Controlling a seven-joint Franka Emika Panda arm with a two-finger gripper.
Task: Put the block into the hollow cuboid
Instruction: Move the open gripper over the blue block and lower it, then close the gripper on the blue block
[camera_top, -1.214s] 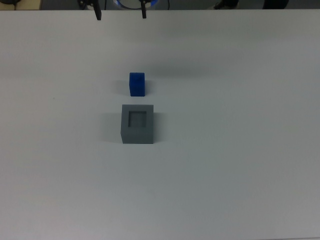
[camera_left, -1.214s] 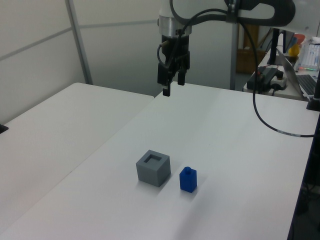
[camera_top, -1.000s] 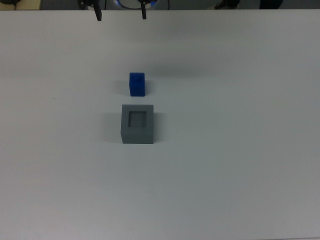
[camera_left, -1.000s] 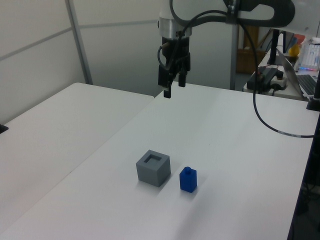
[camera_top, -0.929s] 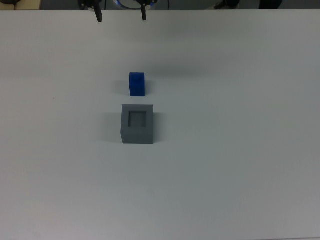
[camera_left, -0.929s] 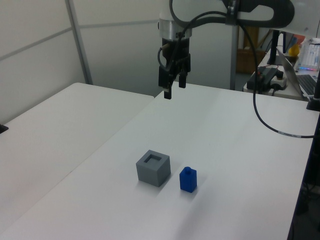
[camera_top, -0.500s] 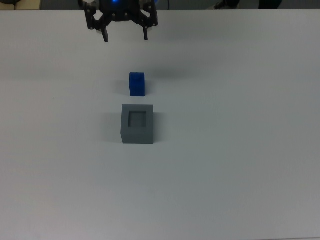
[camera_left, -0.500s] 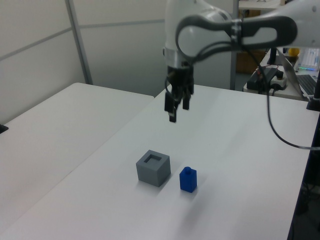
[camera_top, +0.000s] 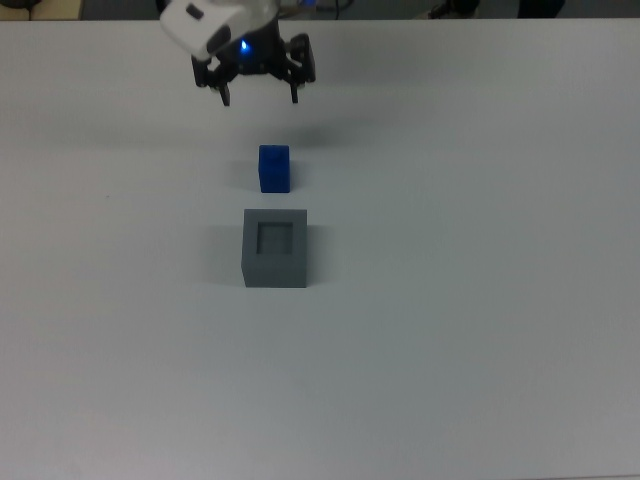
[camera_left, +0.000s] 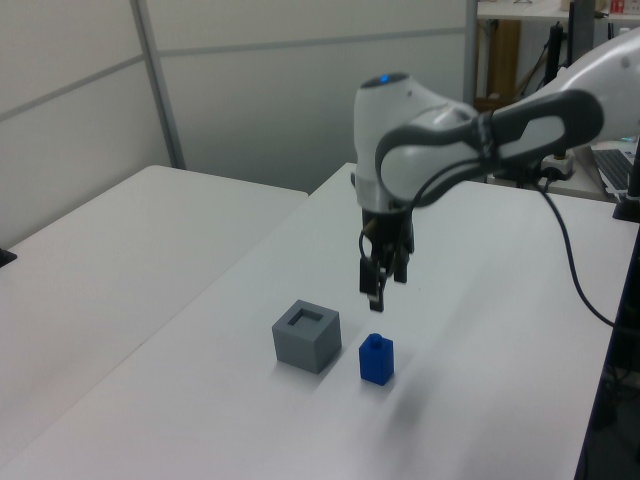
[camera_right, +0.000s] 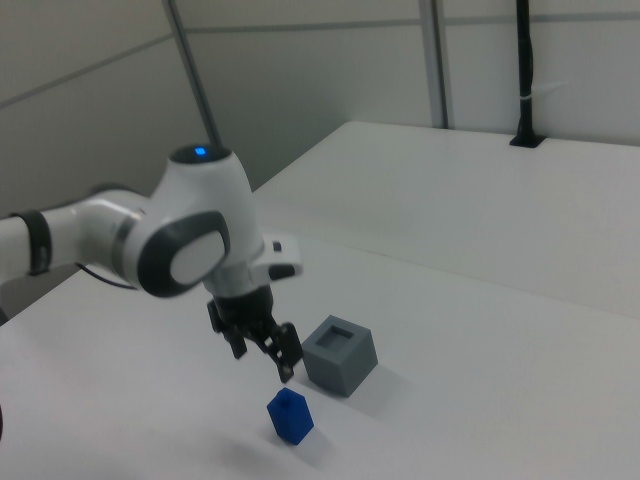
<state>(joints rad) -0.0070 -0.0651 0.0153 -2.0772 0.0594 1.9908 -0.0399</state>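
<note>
While the gripper (camera_top: 259, 92) was held above the white table (camera_top: 480, 300) with its two fingers apart and nothing between them, the blue block (camera_top: 274, 168) was seen upright on the surface, well away from every edge and toward the middle. The grey hollow cuboid (camera_top: 274, 247) was placed just beside it, with a narrow strip of bare table between them, and its square recess was empty.

In the left view the gripper (camera_left: 379, 285) was seen above the block (camera_left: 376, 359), a little toward the far edge of the table and not yet down around it. In the right view the block (camera_right: 290, 416) was found near the bottom of the picture, and the cuboid (camera_right: 339, 354) behind it.

Several risks can be judged from here. If the descent is made slightly off centre, the block could be struck from above by one finger and tipped over or pushed against the cuboid. Because the two things stand so close, the cuboid's wall could be caught by the nearer finger. Later, a block gripped crooked could be jammed on the thick rim and not enter the recess.
</note>
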